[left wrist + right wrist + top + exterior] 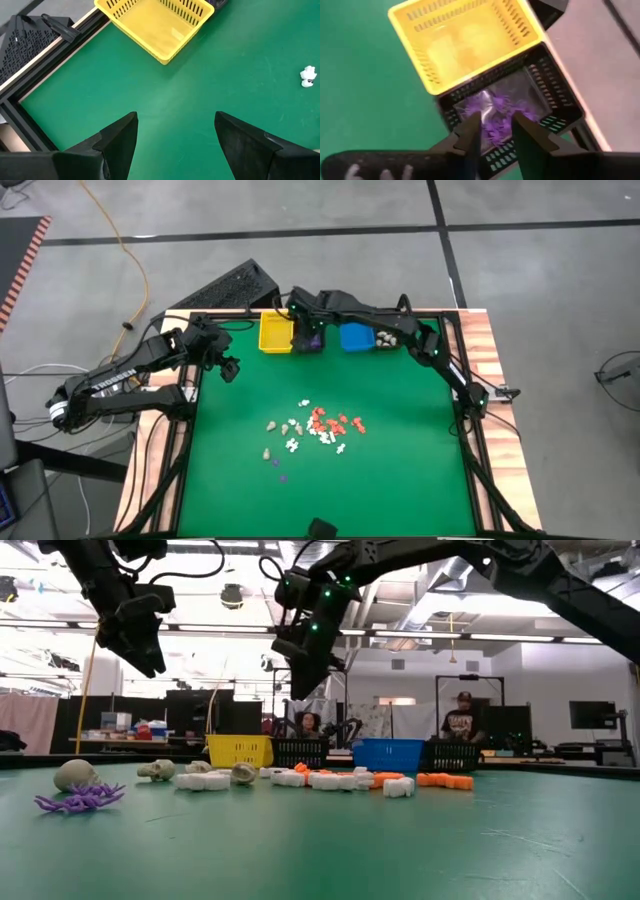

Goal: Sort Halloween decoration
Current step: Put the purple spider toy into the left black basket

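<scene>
The Halloween decoration pieces (315, 426) lie scattered mid-bench, white, beige and orange-red clustered, with a purple spider (78, 799) nearer the front edge; more purple pieces (495, 114) already fill the black bin (555, 100), which suggests one colour per bin. The right tool (495, 131) hangs just above that black bin, its fingers parted and empty, likely dropping a purple piece in. The yellow bin (276, 334) beside it looks empty. The left tool (175, 145) waits wide open over bare bench (240, 65) near the yellow bin.
</scene>
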`<state>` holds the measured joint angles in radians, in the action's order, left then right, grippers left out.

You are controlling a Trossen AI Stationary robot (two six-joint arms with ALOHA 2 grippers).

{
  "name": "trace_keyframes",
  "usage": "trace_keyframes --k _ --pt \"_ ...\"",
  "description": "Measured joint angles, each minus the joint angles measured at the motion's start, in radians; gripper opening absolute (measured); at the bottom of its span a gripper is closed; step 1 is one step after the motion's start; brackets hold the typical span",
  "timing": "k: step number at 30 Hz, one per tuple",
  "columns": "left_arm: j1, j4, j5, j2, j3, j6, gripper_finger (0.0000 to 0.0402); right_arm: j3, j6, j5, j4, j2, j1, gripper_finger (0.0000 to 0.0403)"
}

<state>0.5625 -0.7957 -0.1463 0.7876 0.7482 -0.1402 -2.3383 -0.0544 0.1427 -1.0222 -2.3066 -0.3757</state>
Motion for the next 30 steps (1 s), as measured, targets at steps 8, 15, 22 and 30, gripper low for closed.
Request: trace_keyframes --k 8,15,22,30 --pt "0.000 0.000 0.000 0.000 0.000 0.001 0.0256 0.002 -0.004 -0.429 0.054 -0.002 0.101 0.0162" --pt "0.000 0.000 0.000 0.000 0.000 0.005 0.0256 0.005 0.045 -0.448 0.171 -0.006 0.357 0.0162" --pt "0.000 0.000 0.000 0.000 0.000 0.005 0.0256 0.005 0.107 -0.221 0.276 -0.006 0.570 0.0162" --pt "0.000 -0.001 0.000 0.000 0.000 0.019 0.0256 0.003 0.072 -0.077 0.319 -0.043 0.666 0.0168"
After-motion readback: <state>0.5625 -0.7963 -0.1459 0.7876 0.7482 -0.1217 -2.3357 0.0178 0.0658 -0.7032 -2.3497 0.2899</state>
